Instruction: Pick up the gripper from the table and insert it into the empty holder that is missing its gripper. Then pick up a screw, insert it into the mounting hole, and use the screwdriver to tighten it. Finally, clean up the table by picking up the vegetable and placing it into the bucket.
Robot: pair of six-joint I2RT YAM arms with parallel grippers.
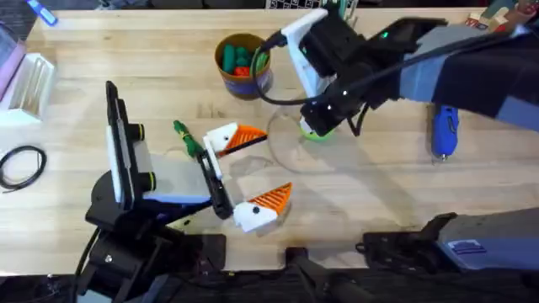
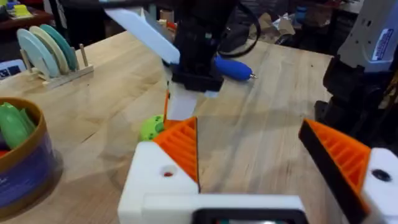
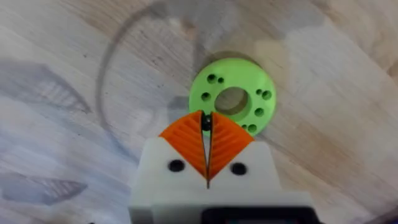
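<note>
Bright-green disc with holes lying flat on the wooden table, immediately beyond the closed fingertips; rack of pale plates well beyond the fingers.

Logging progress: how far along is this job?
Done: both white holder blocks carry orange ribbed fingers. In hand: right gripper pinches a small dark screw over the bright-green disc. Left: driving it with the blue cylindrical screwdriver; dark-green toy vegetable lies outside the tan bucket.

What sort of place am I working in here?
Likely a robotics lab bench: a wooden table with a blue screwdriver, a green disc, a toy-filled bucket, and cluttered shelves behind.
</note>
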